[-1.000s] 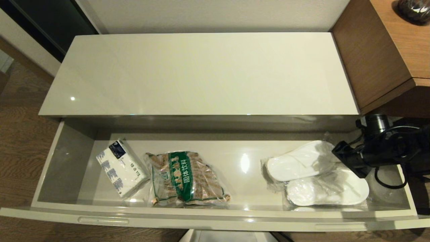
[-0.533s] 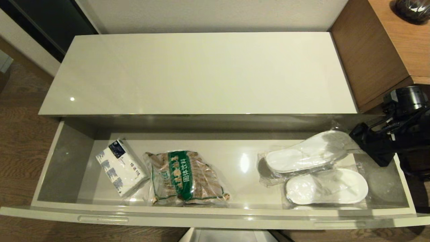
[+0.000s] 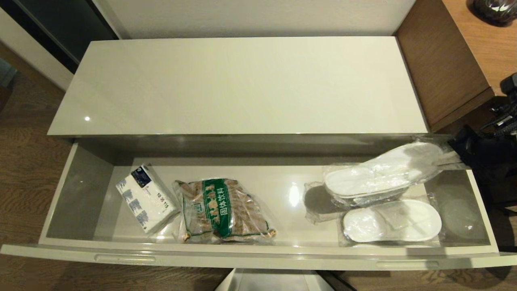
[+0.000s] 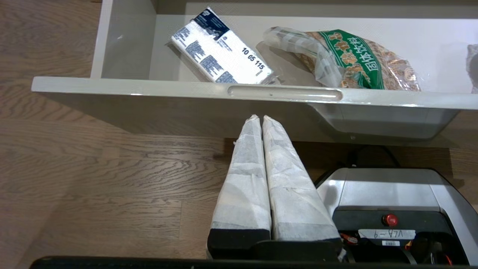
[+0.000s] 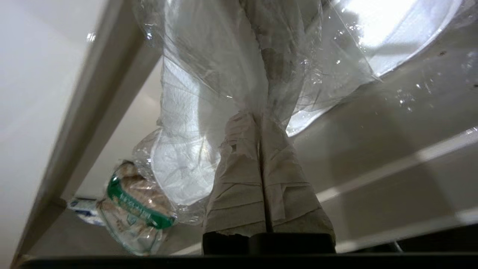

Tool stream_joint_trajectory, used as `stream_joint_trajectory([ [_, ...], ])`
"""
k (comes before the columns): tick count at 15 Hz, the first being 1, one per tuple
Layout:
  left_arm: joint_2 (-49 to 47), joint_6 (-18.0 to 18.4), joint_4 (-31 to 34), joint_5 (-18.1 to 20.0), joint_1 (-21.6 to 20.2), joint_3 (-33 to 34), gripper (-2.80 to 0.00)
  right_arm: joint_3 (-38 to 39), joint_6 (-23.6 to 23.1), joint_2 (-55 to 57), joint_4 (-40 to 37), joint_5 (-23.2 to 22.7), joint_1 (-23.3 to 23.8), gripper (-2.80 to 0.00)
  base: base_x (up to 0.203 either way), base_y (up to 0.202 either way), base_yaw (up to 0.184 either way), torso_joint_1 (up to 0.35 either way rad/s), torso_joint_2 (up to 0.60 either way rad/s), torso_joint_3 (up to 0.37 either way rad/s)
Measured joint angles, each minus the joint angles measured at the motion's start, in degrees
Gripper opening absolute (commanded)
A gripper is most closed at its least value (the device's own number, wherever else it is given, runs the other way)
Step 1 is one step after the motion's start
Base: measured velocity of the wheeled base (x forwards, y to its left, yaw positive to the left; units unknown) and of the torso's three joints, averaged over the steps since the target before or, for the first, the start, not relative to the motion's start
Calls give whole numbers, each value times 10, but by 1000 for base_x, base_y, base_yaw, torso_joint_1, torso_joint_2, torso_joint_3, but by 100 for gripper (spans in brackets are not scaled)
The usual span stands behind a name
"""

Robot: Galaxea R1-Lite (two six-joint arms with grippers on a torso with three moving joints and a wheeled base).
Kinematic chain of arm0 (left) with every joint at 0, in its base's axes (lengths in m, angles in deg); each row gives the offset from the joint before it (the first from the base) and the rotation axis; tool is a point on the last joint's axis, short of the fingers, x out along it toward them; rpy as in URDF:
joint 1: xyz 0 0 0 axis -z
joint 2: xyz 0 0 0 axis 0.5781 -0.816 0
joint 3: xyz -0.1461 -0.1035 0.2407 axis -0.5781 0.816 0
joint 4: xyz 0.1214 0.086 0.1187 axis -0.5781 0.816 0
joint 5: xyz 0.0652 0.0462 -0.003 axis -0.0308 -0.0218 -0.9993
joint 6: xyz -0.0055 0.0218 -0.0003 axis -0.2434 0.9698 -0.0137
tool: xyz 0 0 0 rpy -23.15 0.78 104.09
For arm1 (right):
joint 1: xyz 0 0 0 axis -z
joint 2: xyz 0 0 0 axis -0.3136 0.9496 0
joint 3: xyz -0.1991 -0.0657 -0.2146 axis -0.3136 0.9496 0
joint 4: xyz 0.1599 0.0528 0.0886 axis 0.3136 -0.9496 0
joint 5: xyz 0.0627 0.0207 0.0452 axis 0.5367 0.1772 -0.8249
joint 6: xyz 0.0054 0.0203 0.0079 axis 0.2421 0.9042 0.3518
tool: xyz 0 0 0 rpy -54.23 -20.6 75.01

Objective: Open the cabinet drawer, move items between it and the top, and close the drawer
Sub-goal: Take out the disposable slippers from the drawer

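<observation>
Drawer [image 3: 258,258] work is partly done: it stands pulled fully out under the top [image 3: 238,85], and one slipper [image 3: 383,173] hangs clear of the drawer floor, one end raised toward the right gripper [image 5: 259,116], the other end low over the second slipper [image 3: 391,222]. Nothing lies on the top. By my reading, what remains is to set this slipper back down in the drawer next to the other one.

The right gripper sits at the drawer's right end, near the brown desk [image 3: 444,68], its taped fingers pressed together on a bunched fold of the clear bag (the wrist view shows the plastic gathered right at the tips, not the slipper itself). The left gripper [image 4: 260,117] is parked low in front of the drawer's front rim, jaws closed on nothing.

The held slipper is flat and white inside crinkly clear plastic that hangs loose and wrinkled, tilted with its gripped end highest. The second slipper lies flat in its own bag near the front right of the drawer floor. A tissue pack [image 3: 145,200] and a bag of brown pieces [image 3: 222,212] lie in the drawer's left half, well apart from the slippers.
</observation>
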Motion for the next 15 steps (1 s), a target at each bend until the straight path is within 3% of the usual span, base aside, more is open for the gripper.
stream_joint_trajectory([
  [4,0,0,-1,0,0,0,-280,-70,-10,-40,-60,-17,-7,-280,0,0,0,0,0,0],
  [11,0,0,0,0,0,0,-280,-121,-6,-122,-201,-40,-47,-280,0,0,0,0,0,0],
  [15,0,0,0,0,0,0,-280,-122,-4,-138,-210,-39,-55,-280,0,0,0,0,0,0],
])
